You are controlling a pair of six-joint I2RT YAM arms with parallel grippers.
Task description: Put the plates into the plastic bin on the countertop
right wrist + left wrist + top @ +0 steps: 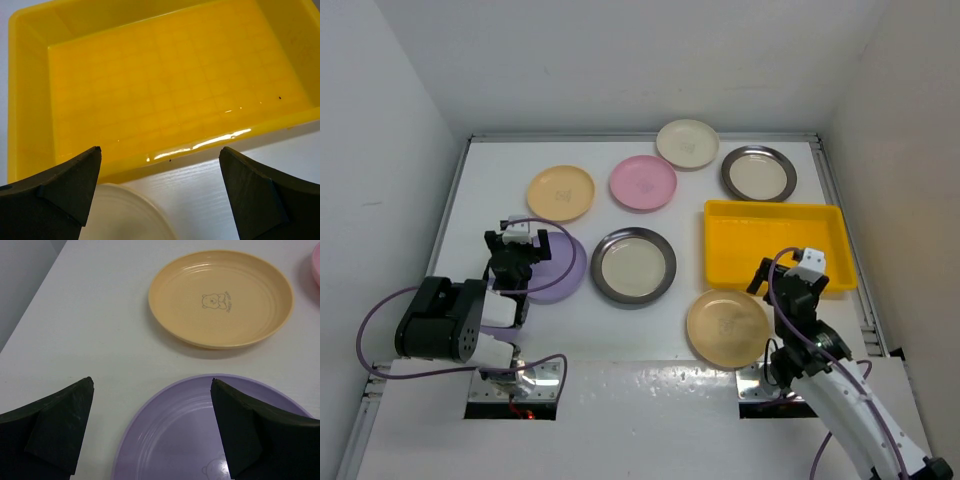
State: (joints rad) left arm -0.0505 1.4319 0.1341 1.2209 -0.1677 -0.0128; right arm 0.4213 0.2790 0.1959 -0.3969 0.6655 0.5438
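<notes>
Eight plates lie on the white countertop [470,300]: yellow-orange [560,192], pink [643,183], cream [687,143], a steel-rimmed one [758,173] at the back right, a second steel-rimmed one [633,266] in the middle, two purple [563,270] ones and a tan [727,327] one. The yellow plastic bin [777,245] is empty. My left gripper [523,246] is open over one purple plate's far left rim [200,430], with the yellow-orange plate [220,297] beyond. My right gripper [788,273] is open above the bin's near rim [165,85], holding nothing, with the tan plate's edge [120,215] below.
White walls enclose the countertop on the left, back and right. The pink plate's edge [316,265] shows at the left wrist view's far right. The tan plate lies just in front of the bin's near left corner.
</notes>
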